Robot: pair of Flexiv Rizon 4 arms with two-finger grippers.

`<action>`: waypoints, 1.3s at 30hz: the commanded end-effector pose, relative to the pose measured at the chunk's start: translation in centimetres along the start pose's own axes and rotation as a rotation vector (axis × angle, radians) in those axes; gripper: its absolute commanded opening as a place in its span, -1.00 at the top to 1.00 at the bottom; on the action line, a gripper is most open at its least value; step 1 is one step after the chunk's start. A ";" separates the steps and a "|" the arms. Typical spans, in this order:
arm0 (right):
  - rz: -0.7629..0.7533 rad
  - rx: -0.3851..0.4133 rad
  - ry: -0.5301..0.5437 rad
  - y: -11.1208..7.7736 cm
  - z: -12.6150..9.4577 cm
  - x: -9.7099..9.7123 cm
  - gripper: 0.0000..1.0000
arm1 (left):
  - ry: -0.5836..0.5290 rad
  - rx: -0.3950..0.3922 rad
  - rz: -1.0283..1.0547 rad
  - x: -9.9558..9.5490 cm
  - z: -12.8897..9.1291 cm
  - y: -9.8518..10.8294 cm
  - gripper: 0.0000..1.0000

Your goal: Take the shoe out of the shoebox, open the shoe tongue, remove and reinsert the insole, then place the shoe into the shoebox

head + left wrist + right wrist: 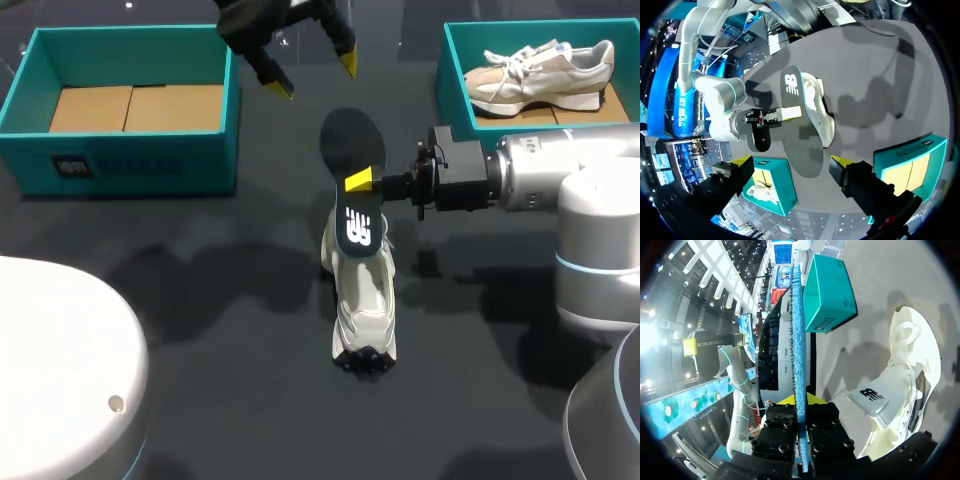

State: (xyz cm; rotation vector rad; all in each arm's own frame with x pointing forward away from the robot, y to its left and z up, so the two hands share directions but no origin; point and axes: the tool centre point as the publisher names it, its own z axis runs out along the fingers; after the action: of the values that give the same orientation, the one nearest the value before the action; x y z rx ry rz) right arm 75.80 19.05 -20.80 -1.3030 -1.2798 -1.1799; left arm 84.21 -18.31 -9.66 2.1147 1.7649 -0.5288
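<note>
A dark insole [352,150] with a white logo is held up roughly flat over the table, and my right gripper [360,182] is shut on its middle. Its logo end hangs over the opening of the white and grey shoe [362,300], which stands on the table below. In the right wrist view the insole [799,340] runs edge-on between the pads, with the shoe [910,375] beside it. My left gripper [312,75] hovers open beyond the insole's far end, holding nothing. The left wrist view looks down on the insole [800,130], the shoe [821,112] and the right gripper [790,112].
An open teal shoebox [120,150] with a bare cardboard floor stands at the back left. A second teal box [455,90] at the back right holds another pale shoe [540,70]. The dark table [200,300] stretches around the shoe.
</note>
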 end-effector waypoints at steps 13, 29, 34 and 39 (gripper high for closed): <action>0.000 -0.002 -0.002 0.0 0.2 0.0 1.00 | 0.439 0.094 -0.027 -4.2 2.9 1.3 -1.00; 0.000 -0.002 -0.002 0.0 0.2 0.0 1.00 | 0.555 0.058 -0.104 -5.2 3.9 0.6 -1.00; 0.000 -0.002 -0.002 0.0 0.2 0.0 1.00 | 0.496 0.052 -0.139 -4.3 3.3 0.1 -1.00; 0.000 -0.002 -0.002 0.0 0.2 0.0 1.00 | 0.413 0.052 -0.170 -2.9 3.1 -0.9 -1.00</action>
State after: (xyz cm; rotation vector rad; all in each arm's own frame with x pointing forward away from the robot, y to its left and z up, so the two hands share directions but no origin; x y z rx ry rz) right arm 75.78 19.06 -20.79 -1.3032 -1.2802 -1.1805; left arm 83.14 -23.70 -10.40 2.3030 2.2310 -0.0881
